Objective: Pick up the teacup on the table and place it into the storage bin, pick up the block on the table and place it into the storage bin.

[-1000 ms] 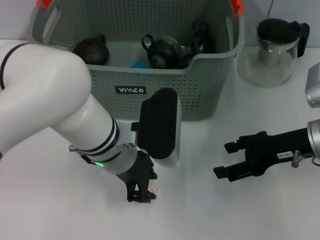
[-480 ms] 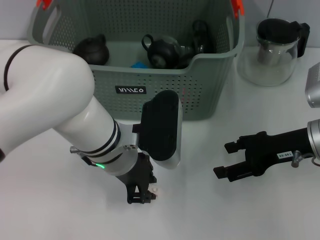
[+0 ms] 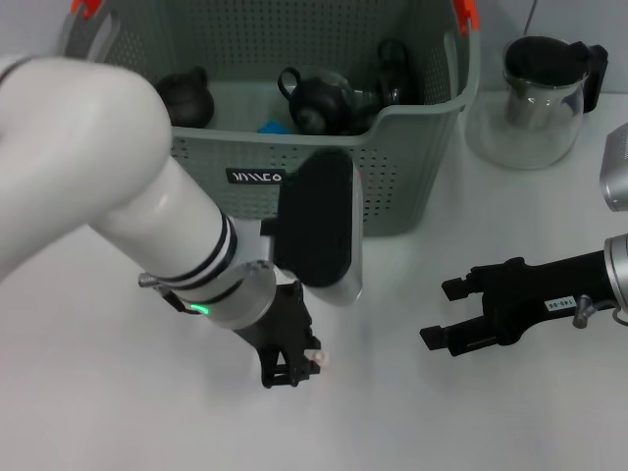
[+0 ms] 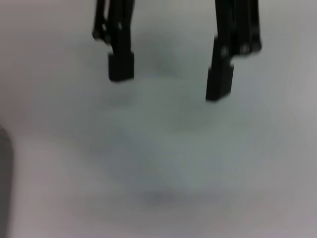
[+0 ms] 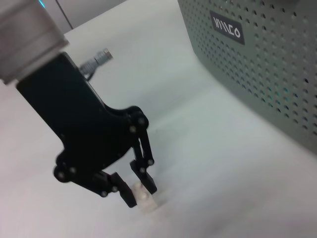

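Note:
A small pale translucent block (image 3: 315, 362) is held in my left gripper just above the white table in front of the storage bin (image 3: 392, 186); it also shows in the right wrist view (image 5: 147, 200). My left gripper (image 3: 292, 376) points down at the table with its closing fingers either side of the block, as the right wrist view (image 5: 139, 196) shows. In the left wrist view the gripper (image 4: 171, 82) has its fingers over the blurred table. My right gripper (image 3: 442, 314) is open and empty, hovering over the table to the right. No teacup shows on the table.
The bin holds dark teapots (image 3: 319, 98) and a blue piece (image 3: 272, 126); its perforated wall and logo label show in the right wrist view (image 5: 257, 54). A glass pitcher with a black lid (image 3: 535, 98) stands at the back right.
My left arm and gripper have risen a little, staying low over the table with the block. The right arm has not moved.

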Robot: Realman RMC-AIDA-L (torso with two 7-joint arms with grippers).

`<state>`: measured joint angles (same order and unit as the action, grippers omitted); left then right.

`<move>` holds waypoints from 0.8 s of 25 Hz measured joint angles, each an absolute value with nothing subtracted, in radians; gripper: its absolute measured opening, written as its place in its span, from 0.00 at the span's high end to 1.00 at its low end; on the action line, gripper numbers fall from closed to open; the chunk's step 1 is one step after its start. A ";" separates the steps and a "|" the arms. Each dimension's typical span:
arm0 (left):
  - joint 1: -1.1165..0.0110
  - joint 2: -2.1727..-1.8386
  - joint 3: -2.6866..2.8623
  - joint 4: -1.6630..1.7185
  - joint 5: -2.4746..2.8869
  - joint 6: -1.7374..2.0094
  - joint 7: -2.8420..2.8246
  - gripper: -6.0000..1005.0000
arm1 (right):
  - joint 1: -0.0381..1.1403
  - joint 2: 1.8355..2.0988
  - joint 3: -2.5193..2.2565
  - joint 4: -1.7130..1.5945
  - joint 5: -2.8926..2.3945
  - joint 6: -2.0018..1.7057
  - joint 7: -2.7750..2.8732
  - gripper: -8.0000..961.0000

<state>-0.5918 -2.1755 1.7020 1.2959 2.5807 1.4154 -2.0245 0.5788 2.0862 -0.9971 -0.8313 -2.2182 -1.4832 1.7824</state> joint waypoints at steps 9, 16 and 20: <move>-0.591 -2.170 1.241 1.454 2.259 1.588 -2.126 0.82 | 0.568 2.086 -0.997 -0.831 -2.218 -1.483 1.782 0.04; -0.640 -2.154 0.926 1.349 1.990 1.389 -2.125 0.82 | 0.568 2.086 -0.997 -0.831 -2.218 -1.484 1.775 0.04; -0.703 -2.127 0.926 1.191 1.992 1.214 -2.128 0.78 | 0.574 2.086 -0.997 -0.831 -2.216 -1.485 1.769 0.04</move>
<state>-0.7033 -2.1270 0.9256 1.1908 1.9923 1.2143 -2.1278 0.5737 2.0862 -0.9971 -0.8314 -2.2156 -1.4853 1.7692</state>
